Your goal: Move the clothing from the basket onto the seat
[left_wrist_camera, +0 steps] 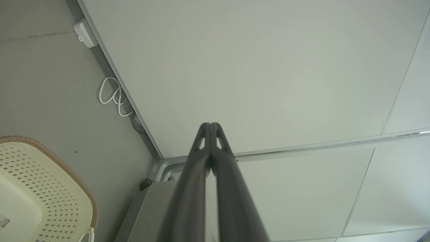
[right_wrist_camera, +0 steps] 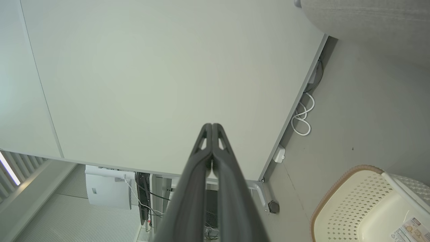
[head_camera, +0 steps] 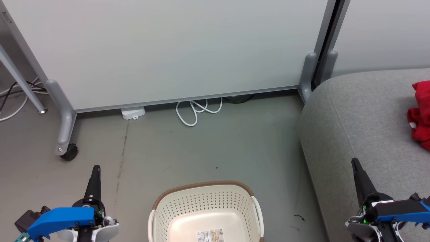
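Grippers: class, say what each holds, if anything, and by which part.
Nothing is held. The left gripper and right gripper are both shut on nothing; the clothing lies on the seat.

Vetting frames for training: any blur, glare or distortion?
Head view: sharp, evenly lit, soft shadow under the partition, no glare. Left wrist view: wide lens bows the partition's bottom edge; left end effector blurs toward the frame bottom. Right wrist view: same softness on the right end effector; bright strip at lower left.
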Controlling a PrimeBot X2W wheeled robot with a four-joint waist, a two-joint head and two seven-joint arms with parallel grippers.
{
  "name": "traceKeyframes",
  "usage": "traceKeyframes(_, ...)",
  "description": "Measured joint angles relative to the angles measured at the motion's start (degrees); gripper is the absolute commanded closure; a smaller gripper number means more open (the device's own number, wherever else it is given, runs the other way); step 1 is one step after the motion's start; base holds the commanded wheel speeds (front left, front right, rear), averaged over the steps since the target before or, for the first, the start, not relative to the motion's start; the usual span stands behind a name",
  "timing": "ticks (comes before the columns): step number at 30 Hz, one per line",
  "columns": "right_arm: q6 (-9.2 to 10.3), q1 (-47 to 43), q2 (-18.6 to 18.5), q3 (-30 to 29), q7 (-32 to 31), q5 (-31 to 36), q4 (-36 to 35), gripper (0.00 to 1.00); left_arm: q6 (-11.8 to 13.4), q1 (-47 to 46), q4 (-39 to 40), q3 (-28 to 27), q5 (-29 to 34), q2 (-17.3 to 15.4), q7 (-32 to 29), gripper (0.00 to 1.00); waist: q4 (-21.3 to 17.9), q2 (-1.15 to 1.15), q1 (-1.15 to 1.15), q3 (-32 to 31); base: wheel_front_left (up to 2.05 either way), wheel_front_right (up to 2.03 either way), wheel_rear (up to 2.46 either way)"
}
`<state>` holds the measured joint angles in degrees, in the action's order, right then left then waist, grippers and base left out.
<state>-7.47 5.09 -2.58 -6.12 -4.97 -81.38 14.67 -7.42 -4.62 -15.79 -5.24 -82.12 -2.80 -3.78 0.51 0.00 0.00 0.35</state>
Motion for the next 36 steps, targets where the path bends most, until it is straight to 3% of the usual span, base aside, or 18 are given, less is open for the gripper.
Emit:
traceKeyframes(27, 0.00, 0.70, -0.09, -0.36, -1.51, -10.78, -0.56, 1.00, 0.00, -1.22, 1.69, -1.27, -10.14, -0.01, -2.71, 1.00, -0.51, 0.00, 0.00, -0.18, 0.00, 0.00, 0.00)
traceKeyframes(36, 0.00, 0.83, -0.10, -0.37, -1.52, -10.95, -0.57, 1.00, 0.00, -1.33, 1.71, -1.29, -10.21, -0.01, -2.75, 1.00, -0.52, 0.00, 0.00, -0.17, 0.00, 0.00, 0.00)
